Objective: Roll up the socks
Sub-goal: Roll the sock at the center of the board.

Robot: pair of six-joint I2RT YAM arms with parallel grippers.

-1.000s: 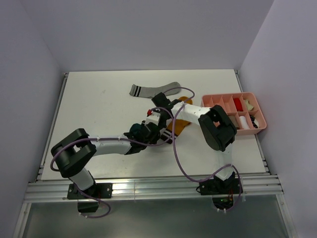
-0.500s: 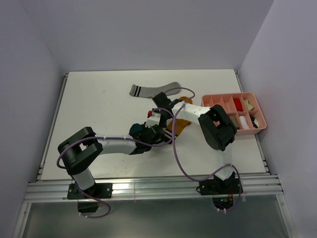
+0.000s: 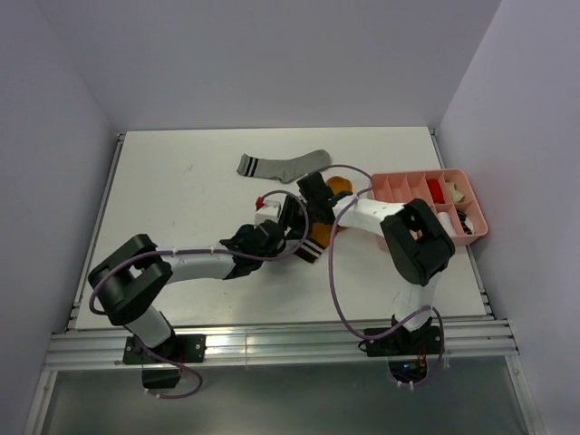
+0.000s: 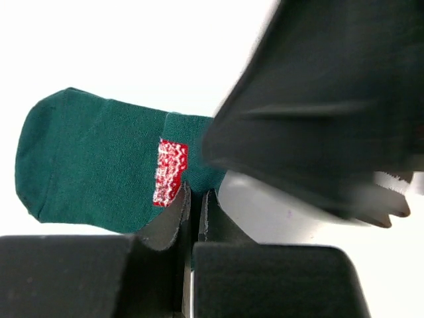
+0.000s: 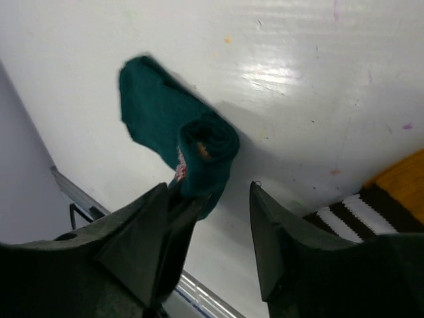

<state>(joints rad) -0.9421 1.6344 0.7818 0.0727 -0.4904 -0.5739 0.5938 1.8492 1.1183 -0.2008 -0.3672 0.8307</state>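
Overhead and wrist views of the sock-rolling step, read from left to right. The left half of the tabletop (image 3: pixel 181 181) lies bare up to its raised left edge, so the left arm has room to sweep there. The left hand (image 4: pixel 195 195) is closed narrow, and its fingers appear to pinch the near edge of the teal sock (image 4: pixel 93 162). This sock lies near the middle of the tabletop, toe flat and pointing left, with its red-and-white print just beside the fingers. From the right wrist, the sock's other end is seen curled into a loose roll (image 5: pixel 209 142). The right hand (image 5: pixel 209 192) stands wide and holds nothing, with the loose roll just beside one finger. To do the step well, the pinched end is probably best held flat and taut while the loose roll is turned evenly toward it, so that it neither slackens nor skews. The grey sock (image 3: pixel 288 166) lies flat at the far centre, apart from the work. The mustard sock (image 3: pixel 339 185) lies just right of the right hand and crowds that side. Beyond it the pink tray (image 3: pixel 419 174) sits by the right edge, so the free room is mainly left and near.
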